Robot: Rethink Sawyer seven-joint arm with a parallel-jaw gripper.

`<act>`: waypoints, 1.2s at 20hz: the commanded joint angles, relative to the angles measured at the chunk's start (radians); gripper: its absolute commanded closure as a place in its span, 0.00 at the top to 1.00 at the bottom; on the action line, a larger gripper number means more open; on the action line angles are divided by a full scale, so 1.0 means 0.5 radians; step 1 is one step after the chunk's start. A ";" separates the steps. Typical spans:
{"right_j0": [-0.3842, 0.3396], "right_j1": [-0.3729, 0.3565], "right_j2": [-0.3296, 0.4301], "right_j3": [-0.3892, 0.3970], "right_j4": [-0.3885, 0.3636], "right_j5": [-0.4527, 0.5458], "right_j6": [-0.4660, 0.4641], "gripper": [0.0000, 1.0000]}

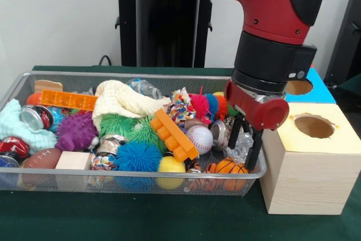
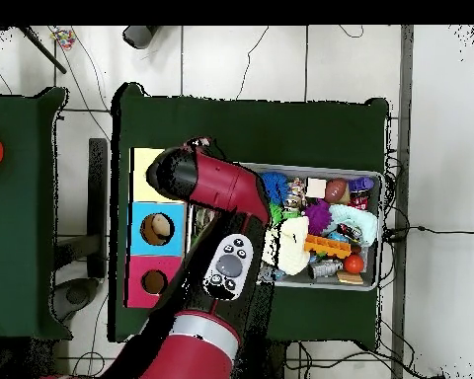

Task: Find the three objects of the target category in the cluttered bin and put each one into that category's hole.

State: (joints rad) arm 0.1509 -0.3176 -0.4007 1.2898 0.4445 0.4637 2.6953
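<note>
Progress looks slight: the wire bin is full of clutter, and no object shows in the yellow-topped box's hole from this angle. The gripper reaches down into the bin's end beside that box, fingers spread around a clear plastic item without visibly closing on it. A baseball and a small basketball lie close by. Which category is wanted cannot be told, so all three placements appear left.
</note>
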 commanded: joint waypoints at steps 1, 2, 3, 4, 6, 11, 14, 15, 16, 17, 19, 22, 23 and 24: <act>-0.085 0.002 0.319 0.318 -0.067 -0.004 0.046 1.00; -0.087 -0.001 0.326 0.320 -0.064 0.007 0.051 1.00; -0.091 -0.008 0.334 0.331 -0.063 0.009 0.053 1.00; -0.089 -0.013 0.334 0.340 -0.064 0.008 0.057 1.00; -0.109 -0.024 0.346 0.355 -0.070 -0.004 0.041 1.00; -0.139 -0.063 0.365 0.413 -0.098 -0.044 0.004 1.00; -0.175 -0.090 0.387 0.454 -0.126 -0.068 -0.040 1.00; -0.187 -0.093 0.392 0.457 -0.135 -0.068 -0.052 1.00; -0.196 -0.100 0.397 0.465 -0.144 -0.069 -0.062 1.00; -0.200 -0.110 0.398 0.474 -0.151 -0.066 -0.066 1.00; -0.198 -0.132 0.401 0.496 -0.165 -0.063 -0.058 1.00; -0.195 -0.129 0.398 0.467 -0.184 -0.038 -0.028 1.00; -0.210 -0.138 0.404 0.474 -0.194 -0.037 -0.033 1.00; -0.209 -0.141 0.405 0.467 -0.196 -0.027 -0.026 1.00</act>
State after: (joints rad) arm 0.0786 -0.3698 -0.3207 1.4347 0.3965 0.4632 2.6953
